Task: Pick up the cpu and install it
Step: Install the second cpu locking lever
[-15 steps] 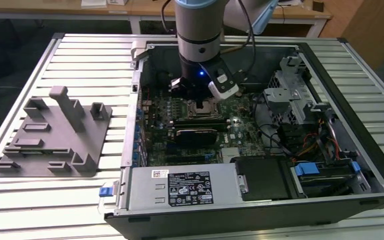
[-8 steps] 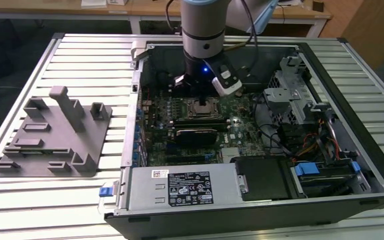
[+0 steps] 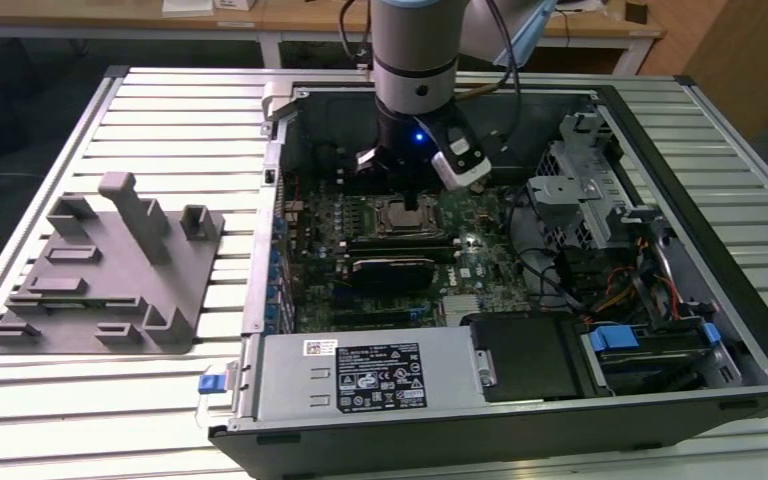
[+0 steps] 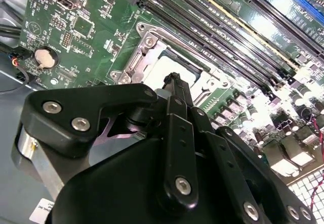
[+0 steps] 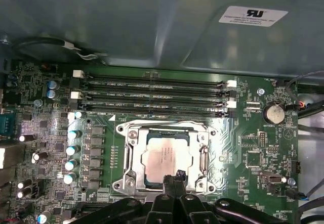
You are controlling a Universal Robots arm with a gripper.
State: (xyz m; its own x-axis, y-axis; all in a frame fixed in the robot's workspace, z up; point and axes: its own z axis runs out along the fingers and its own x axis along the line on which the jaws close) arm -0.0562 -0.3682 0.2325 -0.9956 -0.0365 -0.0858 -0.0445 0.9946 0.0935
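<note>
The cpu, a flat silvery square, lies flat inside the metal-framed socket on the green motherboard. In the second wrist view the cpu looks bright and pale within the socket frame. My gripper hovers just over the chip's edge, its black fingertips pressed together with no gap. The second wrist view gives the same closed gripper above the socket. In the exterior view the arm reaches down into the open computer case, with the gripper over the socket.
A grey plastic fixture block sits on the slatted table at the exterior view's left. Inside the case are memory slots, a heatsink, the power supply, a drive cage and cables.
</note>
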